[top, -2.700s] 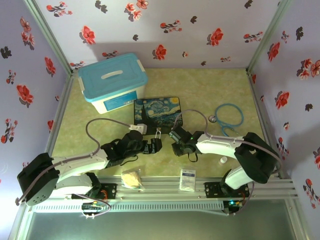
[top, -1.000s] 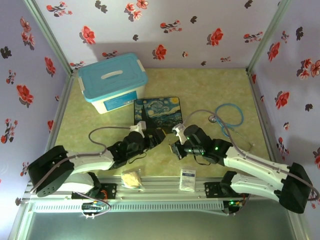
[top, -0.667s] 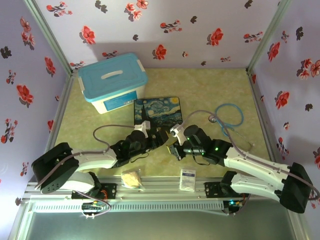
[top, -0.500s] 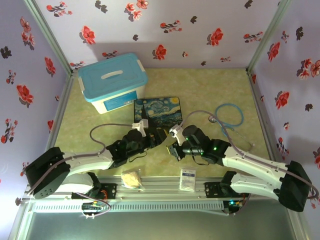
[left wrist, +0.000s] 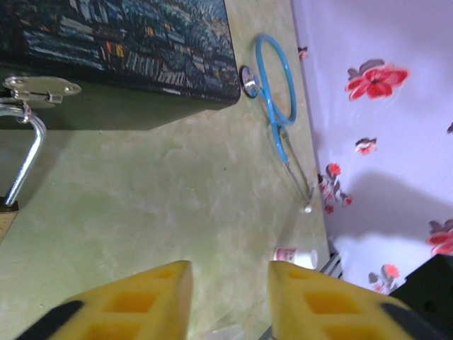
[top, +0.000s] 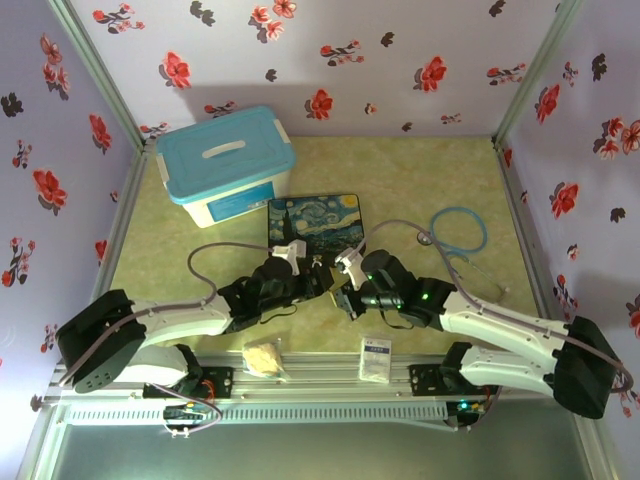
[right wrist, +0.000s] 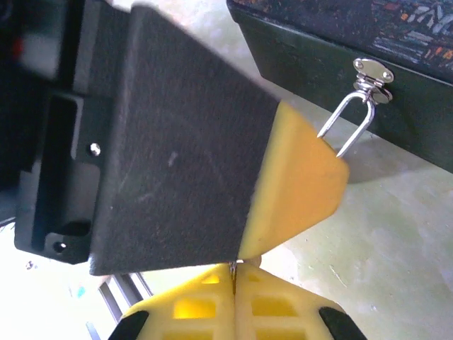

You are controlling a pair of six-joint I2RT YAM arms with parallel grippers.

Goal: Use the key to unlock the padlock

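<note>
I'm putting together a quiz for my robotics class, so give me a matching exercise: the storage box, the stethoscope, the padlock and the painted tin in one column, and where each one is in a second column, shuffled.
Things:
1. storage box
2. stethoscope
3. padlock
4. painted tin

Places:
A. hanging from the tin's latch
B. far left corner of the table
C. middle of the table
D. right side of the table

Pairs: 1-B; 2-D; 3-A; 4-C
</note>
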